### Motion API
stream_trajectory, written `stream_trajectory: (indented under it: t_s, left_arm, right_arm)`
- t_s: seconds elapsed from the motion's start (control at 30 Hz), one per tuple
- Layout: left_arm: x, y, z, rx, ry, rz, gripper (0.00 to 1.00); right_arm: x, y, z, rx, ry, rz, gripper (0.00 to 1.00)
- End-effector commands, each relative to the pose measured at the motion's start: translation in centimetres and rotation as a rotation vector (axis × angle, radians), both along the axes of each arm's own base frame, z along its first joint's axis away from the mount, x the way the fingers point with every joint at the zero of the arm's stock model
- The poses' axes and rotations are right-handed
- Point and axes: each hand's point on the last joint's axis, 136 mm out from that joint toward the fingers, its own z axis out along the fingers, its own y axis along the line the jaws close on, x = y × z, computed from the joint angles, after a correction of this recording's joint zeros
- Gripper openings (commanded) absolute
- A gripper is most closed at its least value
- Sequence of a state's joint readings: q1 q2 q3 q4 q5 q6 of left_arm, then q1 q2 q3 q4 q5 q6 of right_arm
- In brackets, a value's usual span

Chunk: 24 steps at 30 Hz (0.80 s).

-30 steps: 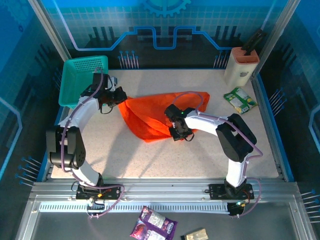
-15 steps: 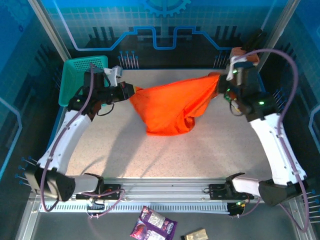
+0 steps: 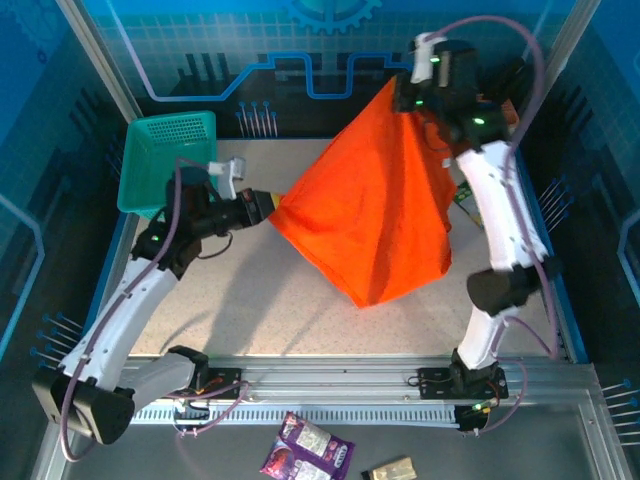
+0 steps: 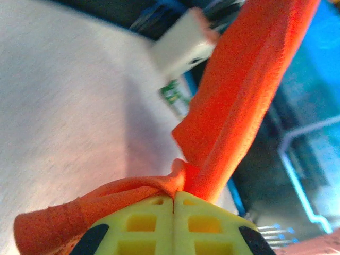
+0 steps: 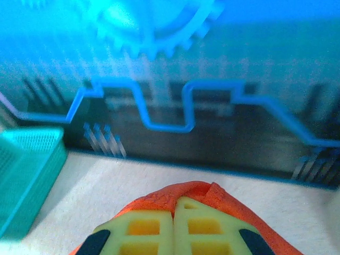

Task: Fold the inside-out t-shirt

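The inside-out t-shirt (image 3: 375, 215) hung above the table's (image 3: 250, 310) centre. The left gripper (image 3: 268, 203) was clamped on a bunched corner at nine o'clock, and the right gripper (image 3: 400, 95) pinched another high at one o'clock. Laying it flat likely needed even tension and a slow descent, lowest point first.

shirt (image 3: 375, 215) hangs taut across table centre, blocks the middle, basket (image 3: 165, 160) fills far-left corner, white holder (image 4: 183, 45) far right, near table (image 3: 250, 320) strip open
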State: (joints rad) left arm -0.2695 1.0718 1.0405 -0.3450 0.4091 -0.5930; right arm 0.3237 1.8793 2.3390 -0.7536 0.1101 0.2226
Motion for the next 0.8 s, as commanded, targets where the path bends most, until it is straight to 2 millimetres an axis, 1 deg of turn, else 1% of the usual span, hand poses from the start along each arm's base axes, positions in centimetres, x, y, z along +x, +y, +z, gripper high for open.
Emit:
stream_trajectory:
  t_s: [0.0, 0.03, 0.07, 0.13, 0.17, 0.23, 0.3, 0.33, 0.37, 0.4, 0.43, 0.5, 0.57, 0.63, 0.67, 0.77]
  left_arm:
    - [-0.5, 4.3, -9.6, 0.123, 0.259, 0.245, 0.0]
    - [-1.0, 5.3, -12.1, 0.14, 0.317, 0.297, 0.0]
    - [-1.5, 6.2, -14.1, 0.146, 0.365, 0.341, 0.0]
    - [-2.3, 7.4, -16.5, 0.151, 0.426, 0.391, 0.1]
    - [-2.5, 7.6, -16.9, 0.157, 0.435, 0.395, 0.16]
    - [-2.6, 7.7, -16.8, 0.168, 0.426, 0.391, 0.3]
    - [-2.1, 7.4, -16.2, 0.176, 0.402, 0.369, 0.33]
    - [-1.8, 7.2, -15.9, 0.182, 0.392, 0.354, 0.34]
    - [-1.4, 6.7, -15.4, 0.186, 0.382, 0.327, 0.34]
    - [-1.1, 6.3, -15.3, 0.194, 0.382, 0.305, 0.34]
    - [-0.7, 5.6, -14.8, 0.206, 0.369, 0.273, 0.34]
    - [0.0, 3.6, -14.1, 0.221, 0.344, 0.196, 0.33]
    - [0.8, 1.4, -14.1, 0.239, 0.338, 0.116, 0.32]
    - [1.5, -0.6, -14.7, 0.253, 0.341, 0.056, 0.31]
    - [2.0, -1.5, -15.4, 0.258, 0.353, 0.028, 0.3]
    - [3.4, -3.7, -17.5, 0.259, 0.389, -0.033, 0.27]
  right_arm:
    - [1.8, 7.2, -4.6, 0.003, 0.092, 0.205, 0.0]
    - [2.0, 8.9, -6.3, -0.002, 0.137, 0.249, 0.05]
    - [2.1, 10.0, -7.9, -0.014, 0.186, 0.275, 0.14]
    - [1.4, 10.8, -10.0, -0.05, 0.257, 0.293, 0.34]
    - [0.7, 11.2, -11.0, -0.073, 0.294, 0.303, 0.39]
    - [-0.8, 11.3, -12.8, -0.117, 0.364, 0.309, 0.44]
    - [-2.8, 11.4, -14.5, -0.144, 0.408, 0.323, 0.47]
    - [-3.9, 11.1, -14.6, -0.138, 0.409, 0.324, 0.48]
    - [-5.2, 10.8, -15.7, -0.128, 0.437, 0.323, 0.48]
    - [-6.3, 10.5, -16.1, -0.112, 0.453, 0.322, 0.49]
    - [-7.7, 10.0, -17.4, -0.104, 0.494, 0.313, 0.49]
    - [-10.2, 9.0, -19.6, -0.103, 0.561, 0.293, 0.49]
    - [-13.0, 8.0, -22.2, -0.116, 0.625, 0.266, 0.49]
    - [-15.4, 7.3, -24.5, -0.115, 0.681, 0.243, 0.49]
    - [-16.6, 7.1, -25.4, -0.11, 0.701, 0.235, 0.49]
    - [-19.6, 5.9, -29.8, -0.108, 0.799, 0.198, 0.5]
